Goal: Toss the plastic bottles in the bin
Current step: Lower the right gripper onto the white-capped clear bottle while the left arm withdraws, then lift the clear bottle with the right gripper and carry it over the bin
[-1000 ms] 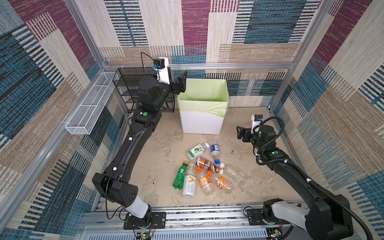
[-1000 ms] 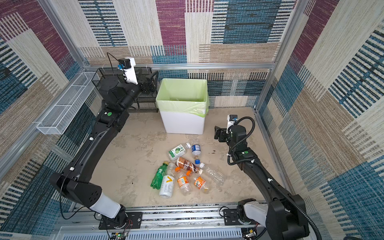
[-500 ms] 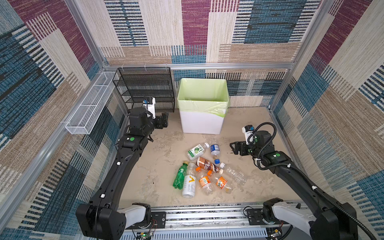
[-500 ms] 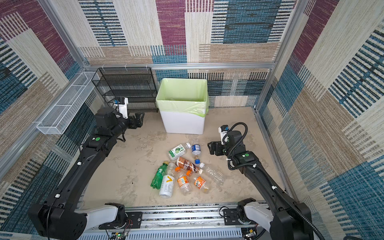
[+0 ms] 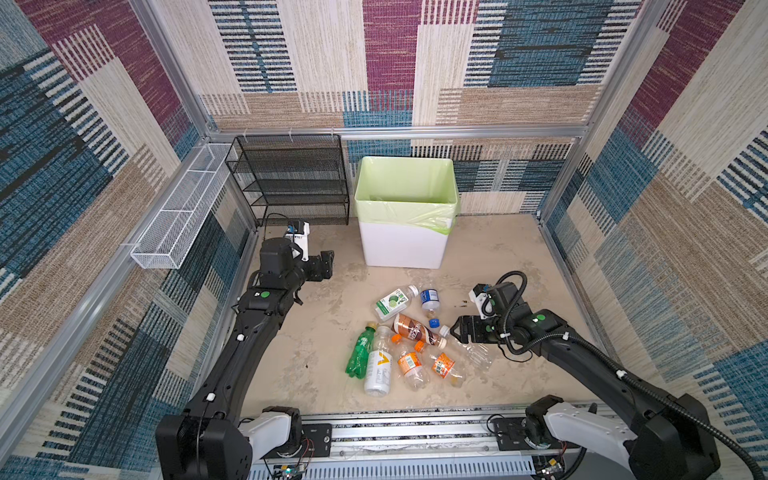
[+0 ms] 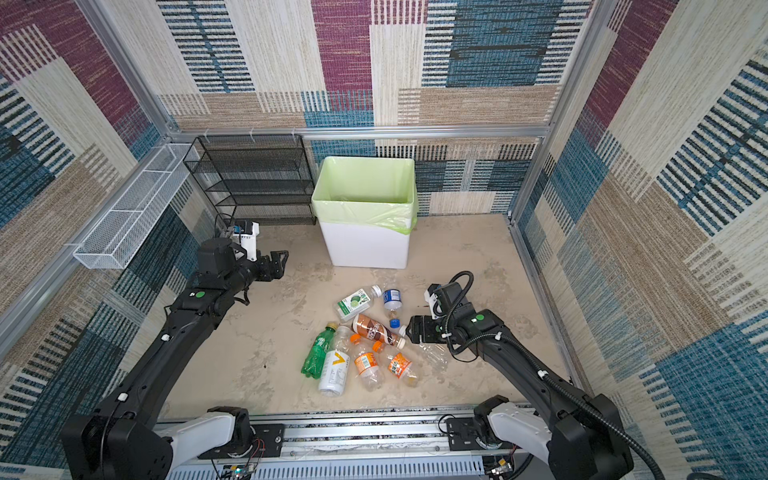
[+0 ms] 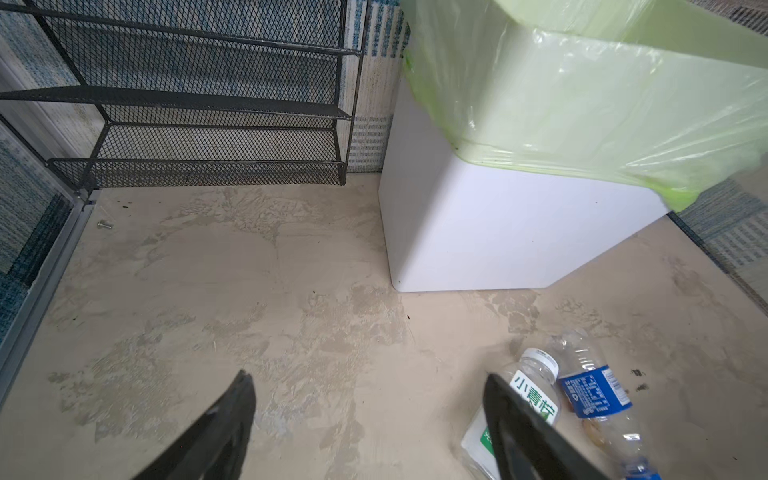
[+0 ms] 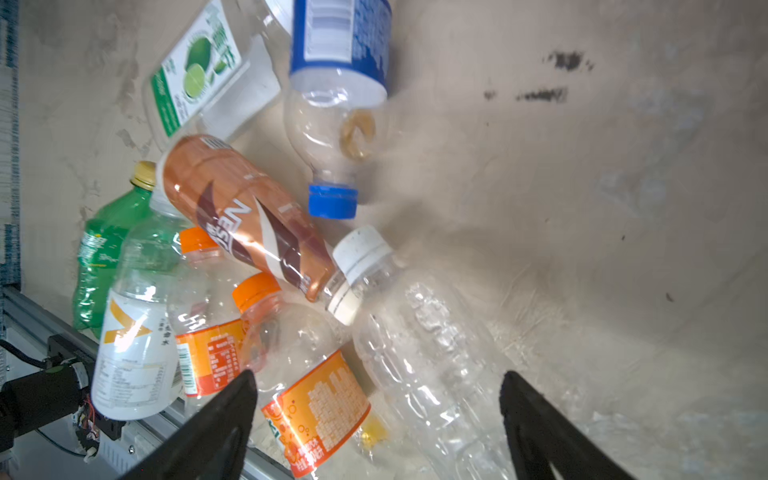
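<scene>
- The plastic bottles lie in a loose heap on the floor in front of the bin, apart from it; none is held.
- The left gripper is spread wide and empty over bare floor, between the black wire rack and the heap.
- In the left wrist view one of its fingers hides part of the lime-labelled bottle, and the frame edge cuts off the bin's rim.
- The blue-labelled bottle lies just beside the lime-labelled one; its cap end runs out of that view.
- The right gripper is spread wide at the heap's right edge, with the clear unlabelled bottle lying between its fingers in the right wrist view.
- Whether either finger touches that bottle cannot be told, and the bottle's base is cut off.
- In both top views the gripper body covers part of this bottle near its white cap.
- The brown-labelled bottle lies against the cap ends of the orange-capped pair, with both caps in plain view.
- The green bottle is partly tucked behind the white-labelled bottle in the right wrist view.
- The bottom of the bin's inside is hard to make out.
</scene>
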You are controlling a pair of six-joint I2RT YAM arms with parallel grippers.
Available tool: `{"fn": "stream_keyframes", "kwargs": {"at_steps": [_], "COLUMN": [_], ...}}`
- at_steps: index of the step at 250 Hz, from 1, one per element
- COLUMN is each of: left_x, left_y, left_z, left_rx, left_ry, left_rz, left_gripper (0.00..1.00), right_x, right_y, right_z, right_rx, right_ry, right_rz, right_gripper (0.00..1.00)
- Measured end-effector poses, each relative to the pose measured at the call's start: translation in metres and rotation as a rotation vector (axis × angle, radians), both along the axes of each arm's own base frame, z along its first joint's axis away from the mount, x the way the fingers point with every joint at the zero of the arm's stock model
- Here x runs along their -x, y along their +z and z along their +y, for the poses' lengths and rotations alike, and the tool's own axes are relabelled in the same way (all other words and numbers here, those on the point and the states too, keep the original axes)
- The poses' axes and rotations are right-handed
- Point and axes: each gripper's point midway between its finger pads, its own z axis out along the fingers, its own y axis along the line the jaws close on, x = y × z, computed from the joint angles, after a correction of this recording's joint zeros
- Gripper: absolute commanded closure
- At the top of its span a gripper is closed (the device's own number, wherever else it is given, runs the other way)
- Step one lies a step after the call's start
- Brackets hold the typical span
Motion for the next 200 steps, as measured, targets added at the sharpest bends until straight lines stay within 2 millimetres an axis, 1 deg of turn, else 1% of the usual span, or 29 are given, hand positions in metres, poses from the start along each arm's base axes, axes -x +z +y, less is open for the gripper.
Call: {"fn": "stream_keyframes", "kwargs": {"at_steps": [11, 28, 83, 107, 132, 146, 172, 200], "left_x": [0.0, 0.0, -0.001, -0.001, 0.0, 0.0, -0.001, -0.002], "left_y": [0.0, 0.001, 0.008, 0.009, 0.008, 0.008, 0.006, 0.003], "left_z": [0.001, 0.0, 0.003, 0.003, 0.002, 0.003, 0.003, 0.002], "left_rx": [0.005, 0.016, 0.052, 0.063, 0.077, 0.08, 0.084, 0.089], "left_ry": [0.003, -0.005, -0.006, -0.004, -0.013, -0.01, -0.008, -0.012], "left_rz": [-0.002, -0.004, -0.027, -0.028, -0.024, -0.021, -0.015, -0.007], "left_gripper": [0.14, 0.14, 0.15, 0.15, 0.15, 0.15, 0.16, 0.16], "right_x": [0.008, 0.015, 0.018, 0.021, 0.022, 0.022, 0.021, 0.019], "right_y": [-0.009, -0.016, -0.031, -0.037, -0.045, -0.048, -0.049, -0.048], "right_z": [-0.002, -0.004, -0.007, -0.004, -0.006, -0.007, -0.009, -0.01], "right_rx": [0.011, 0.029, 0.096, 0.121, 0.159, 0.176, 0.184, 0.188], "right_ry": [-0.007, -0.025, -0.054, -0.043, -0.051, -0.06, -0.077, -0.095], "right_rz": [0.033, 0.07, 0.117, 0.137, 0.153, 0.158, 0.159, 0.153], "right_gripper": [0.08, 0.08, 0.1, 0.13, 0.18, 0.23, 0.33, 0.39]}}
